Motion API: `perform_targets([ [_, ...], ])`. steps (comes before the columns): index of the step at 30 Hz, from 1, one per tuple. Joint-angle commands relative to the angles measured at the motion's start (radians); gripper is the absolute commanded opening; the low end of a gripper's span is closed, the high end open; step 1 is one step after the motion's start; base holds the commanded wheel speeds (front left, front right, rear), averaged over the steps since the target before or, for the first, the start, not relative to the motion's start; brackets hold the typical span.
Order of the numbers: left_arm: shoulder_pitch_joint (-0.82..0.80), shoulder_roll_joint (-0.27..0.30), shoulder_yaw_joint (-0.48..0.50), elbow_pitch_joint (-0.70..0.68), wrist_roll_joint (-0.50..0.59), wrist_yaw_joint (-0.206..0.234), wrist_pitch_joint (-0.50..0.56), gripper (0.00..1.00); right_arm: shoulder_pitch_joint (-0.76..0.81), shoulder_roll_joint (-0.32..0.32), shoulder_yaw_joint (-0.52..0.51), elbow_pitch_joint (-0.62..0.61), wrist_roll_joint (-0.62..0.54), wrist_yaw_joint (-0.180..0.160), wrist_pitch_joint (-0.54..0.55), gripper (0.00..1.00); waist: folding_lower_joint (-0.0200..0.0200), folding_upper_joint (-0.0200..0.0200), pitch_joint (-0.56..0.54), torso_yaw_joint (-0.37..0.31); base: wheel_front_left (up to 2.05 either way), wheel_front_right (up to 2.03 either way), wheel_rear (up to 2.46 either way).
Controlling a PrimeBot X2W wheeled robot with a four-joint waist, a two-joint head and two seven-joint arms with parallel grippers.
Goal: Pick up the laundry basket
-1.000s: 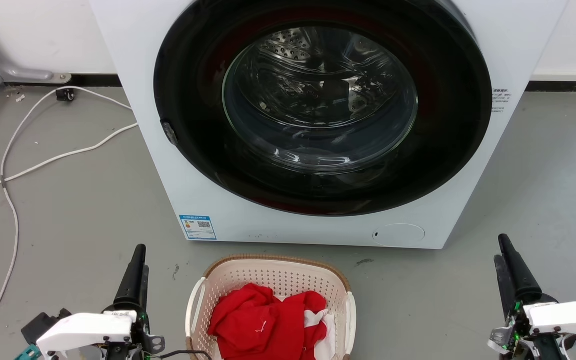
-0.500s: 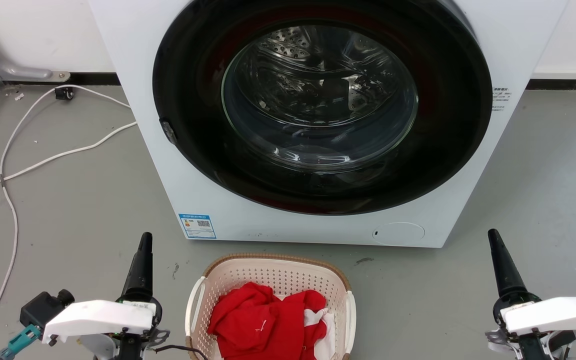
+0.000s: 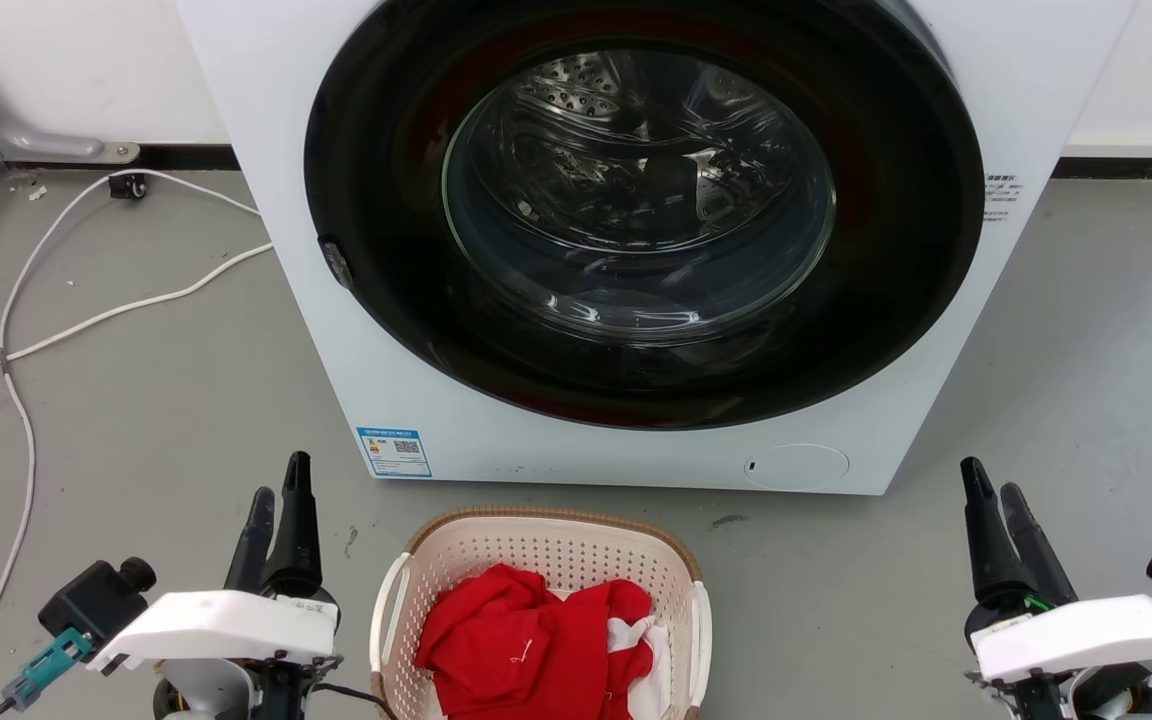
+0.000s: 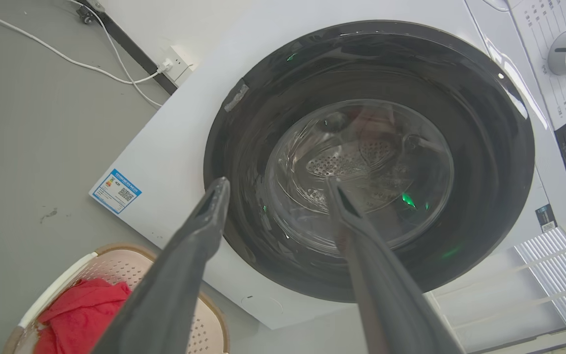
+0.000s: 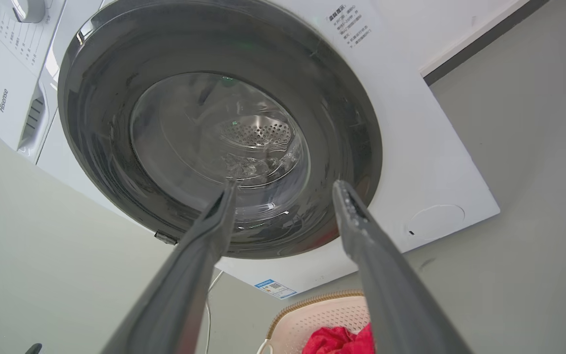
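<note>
The cream laundry basket (image 3: 536,548) with a brown rim and white side handles stands on the floor at the bottom centre of the head view, holding red and white cloth (image 3: 526,645). My left gripper (image 3: 278,478) hovers to the basket's left, open and empty. My right gripper (image 3: 988,478) is far off to the basket's right, open and empty too. In the left wrist view the left gripper (image 4: 278,186) points at the washer door, with the laundry basket (image 4: 111,258) at the lower left. The right gripper (image 5: 285,189) also faces the door, the laundry basket (image 5: 312,307) below it.
A white washing machine (image 3: 416,390) with a shut dark round door (image 3: 636,200) stands just behind the basket. White cables (image 3: 86,320) trail over the grey floor at the left. A wall with a dark skirting runs behind.
Both grippers have rolled about their axes, so that two fingers of each now show side by side. The left one rose a little in the head view. The basket has not moved.
</note>
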Motion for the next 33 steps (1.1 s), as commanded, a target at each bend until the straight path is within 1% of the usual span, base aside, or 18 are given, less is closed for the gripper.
perform_targets([
  [1, -0.001, 0.003, -0.001, -0.023, 0.041, 0.004, -0.012, 1.0, -0.001, -0.001, 0.004, -0.025, -0.046, 0.0, -0.013, 1.0, -0.0001, 0.0, 0.0, 0.0, 0.0, 0.0, 0.0],
  [8, 0.004, 0.003, -0.012, -0.036, 0.136, 0.013, -0.034, 1.0, 0.009, 0.0, 0.012, -0.039, -0.151, 0.0, -0.036, 1.0, -0.0001, 0.0, 0.0, 0.001, 0.0, 0.0, 0.0],
  [10, 0.005, 0.003, -0.015, -0.036, 0.15, 0.013, -0.037, 1.0, 0.011, 0.0, 0.013, -0.041, -0.165, 0.0, -0.039, 1.0, -0.0001, 0.0, 0.0, 0.001, 0.0, 0.0, 0.0],
  [33, 0.025, 0.004, -0.028, -0.057, 0.399, 0.004, -0.102, 1.0, 0.04, 0.001, 0.028, -0.071, -0.421, 0.0, -0.102, 1.0, -0.0001, 0.0, 0.005, 0.003, 0.0, 0.0, 0.0],
])
